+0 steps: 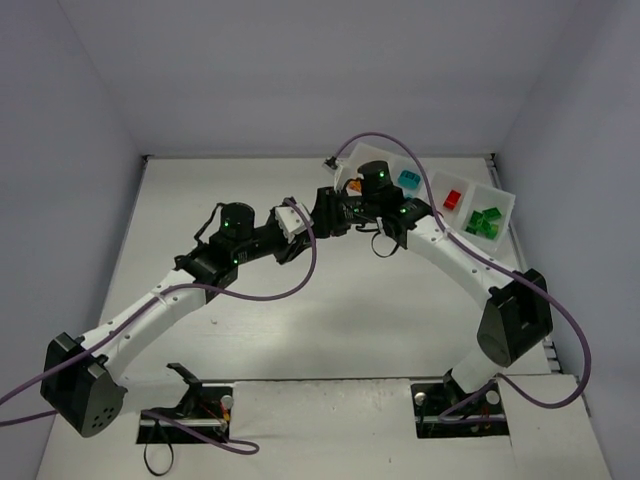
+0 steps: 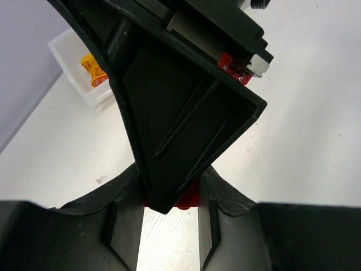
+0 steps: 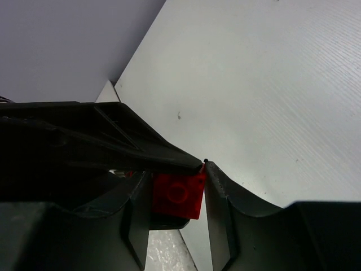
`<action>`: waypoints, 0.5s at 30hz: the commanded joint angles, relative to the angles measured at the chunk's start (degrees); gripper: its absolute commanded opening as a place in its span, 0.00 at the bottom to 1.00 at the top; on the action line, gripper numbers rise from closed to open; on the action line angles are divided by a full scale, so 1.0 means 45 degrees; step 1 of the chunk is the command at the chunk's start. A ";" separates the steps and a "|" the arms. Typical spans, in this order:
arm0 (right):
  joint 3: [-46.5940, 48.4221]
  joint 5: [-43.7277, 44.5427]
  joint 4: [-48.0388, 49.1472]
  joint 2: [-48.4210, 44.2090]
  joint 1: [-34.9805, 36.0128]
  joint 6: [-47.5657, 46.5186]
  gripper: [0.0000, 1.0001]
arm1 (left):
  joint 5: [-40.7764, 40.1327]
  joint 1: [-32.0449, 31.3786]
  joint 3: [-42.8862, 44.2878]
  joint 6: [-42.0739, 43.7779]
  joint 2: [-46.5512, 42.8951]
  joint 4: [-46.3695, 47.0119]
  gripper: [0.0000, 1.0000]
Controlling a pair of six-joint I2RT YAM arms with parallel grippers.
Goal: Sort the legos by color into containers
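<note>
My two grippers meet above the middle of the table, just left of the containers (image 1: 432, 184). A small red lego (image 3: 177, 195) sits between the fingers of my right gripper (image 3: 176, 192), which is shut on it. My left gripper (image 2: 169, 197) is shut on the same red lego (image 2: 190, 199); the right gripper's black finger (image 2: 180, 113) covers most of it. From above, the left gripper (image 1: 307, 236) and right gripper (image 1: 346, 212) hide the brick. The tray holds an orange lego (image 1: 354, 186), a teal one (image 1: 408, 179), a red one (image 1: 452, 198) and green ones (image 1: 487, 222).
In the left wrist view the tray's end compartment (image 2: 70, 56) with the yellow-orange lego (image 2: 93, 70) lies at upper left. Purple cables (image 1: 300, 280) loop off both arms over the table. Grey walls close in on three sides.
</note>
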 commanded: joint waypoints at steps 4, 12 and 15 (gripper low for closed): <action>-0.0030 0.1150 -0.0006 -0.0188 -0.1311 -0.0577 0.00 | -0.0704 -0.0073 0.0224 0.0015 -0.0273 0.1942 0.39; -0.0071 0.8767 -0.0046 0.0179 -0.4010 -0.2509 0.00 | -0.4607 -0.0034 -0.0478 -0.1605 -0.0663 0.1847 0.57; 0.0630 1.1083 -0.0007 0.1387 -0.5024 -0.2707 0.00 | -0.5565 -0.0034 -0.0674 -0.2698 -0.1383 0.0972 0.62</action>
